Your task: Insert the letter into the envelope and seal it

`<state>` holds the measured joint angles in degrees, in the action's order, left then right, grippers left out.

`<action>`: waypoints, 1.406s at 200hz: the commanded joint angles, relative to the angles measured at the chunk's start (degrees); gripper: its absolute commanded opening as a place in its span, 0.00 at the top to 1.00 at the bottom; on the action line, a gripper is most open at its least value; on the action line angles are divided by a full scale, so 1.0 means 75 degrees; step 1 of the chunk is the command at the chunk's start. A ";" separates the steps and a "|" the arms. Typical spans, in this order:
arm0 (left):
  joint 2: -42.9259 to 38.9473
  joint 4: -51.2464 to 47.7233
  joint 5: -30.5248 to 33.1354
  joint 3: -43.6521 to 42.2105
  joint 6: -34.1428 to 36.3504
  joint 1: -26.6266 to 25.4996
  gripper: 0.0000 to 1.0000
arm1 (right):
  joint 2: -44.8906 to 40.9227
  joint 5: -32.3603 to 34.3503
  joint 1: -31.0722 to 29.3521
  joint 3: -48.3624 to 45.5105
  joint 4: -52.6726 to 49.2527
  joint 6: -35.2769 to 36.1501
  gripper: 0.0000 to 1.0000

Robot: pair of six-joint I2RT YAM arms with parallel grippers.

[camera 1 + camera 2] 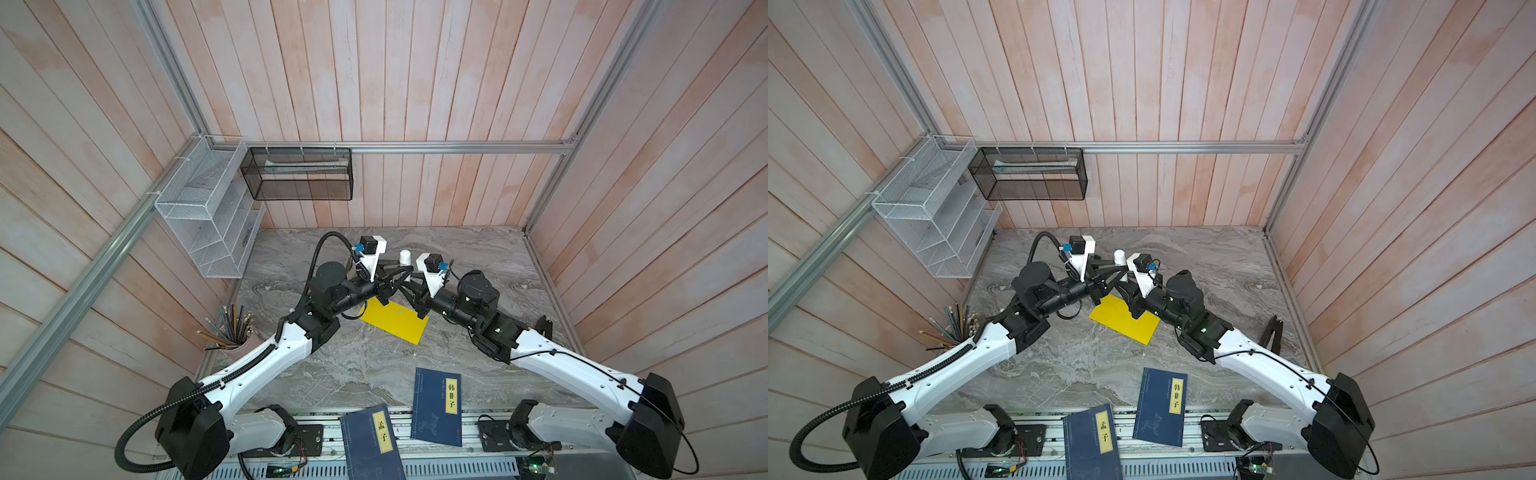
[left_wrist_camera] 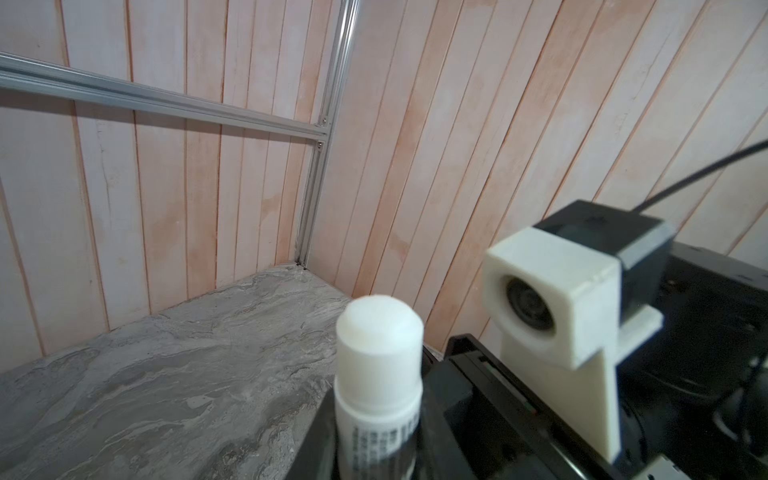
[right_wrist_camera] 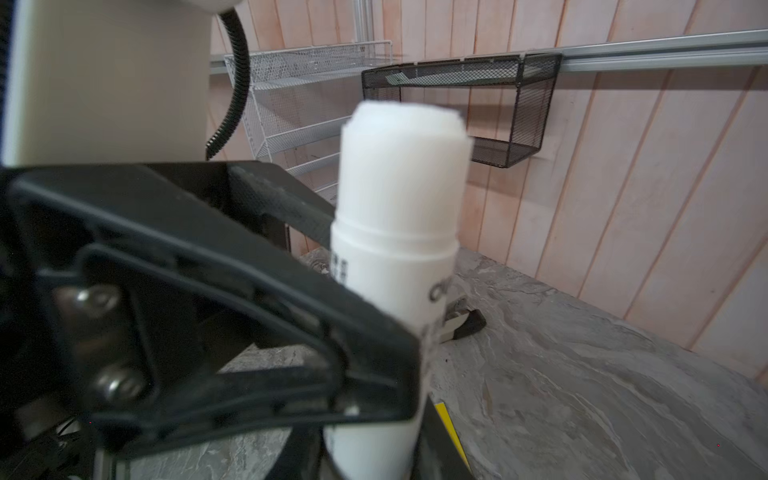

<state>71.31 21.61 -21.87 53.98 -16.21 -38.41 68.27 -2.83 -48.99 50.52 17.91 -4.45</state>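
Plank walls, pink-washed, enclose a grey marbled worktop (image 1: 357, 374). Left claw (image 1: 400, 274) and right claw (image 1: 412, 286) meet above its middle, both clamped on one glue stick (image 3: 399, 199), which stands upright with its white cap still on. Directly below lies one yellow envelope (image 1: 395, 322), flat on the worktop, its flap end hidden under the arms. No letter shows in any view; it is judged to be already inside the envelope. Step in hand, by assessment: readying glue for the seal. The next move calls for the right claw to let go and then take hold anew; the cap must come off before glue can go onto the flap. One small dark piece (image 3: 465, 322) lies behind the stick. Further out: two blue books (image 1: 436, 411) at the near edge, one pencil cup (image 1: 239, 343), one white wire basket (image 1: 203, 208), one black mesh basket (image 1: 299, 174).
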 commanded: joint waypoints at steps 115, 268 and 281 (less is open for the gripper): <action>-0.0202 -0.0616 0.0643 0.0120 -0.0256 0.0236 1.00 | -0.0949 -0.0778 0.0016 -0.0122 -0.0354 0.0278 0.33; 0.0955 0.3487 -0.4616 -0.0189 -0.3282 0.1093 1.00 | -0.0395 -0.6743 0.2259 -0.1623 0.3855 -0.2735 0.38; 0.0951 0.3430 -0.4638 -0.0192 -0.3207 0.1056 1.00 | -0.0251 -0.6831 0.2263 -0.1530 0.3898 -0.2839 0.39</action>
<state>78.35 42.98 -53.78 53.30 -39.27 -30.09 64.99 -50.87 -32.40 38.20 41.23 -22.00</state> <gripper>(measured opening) 0.269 0.615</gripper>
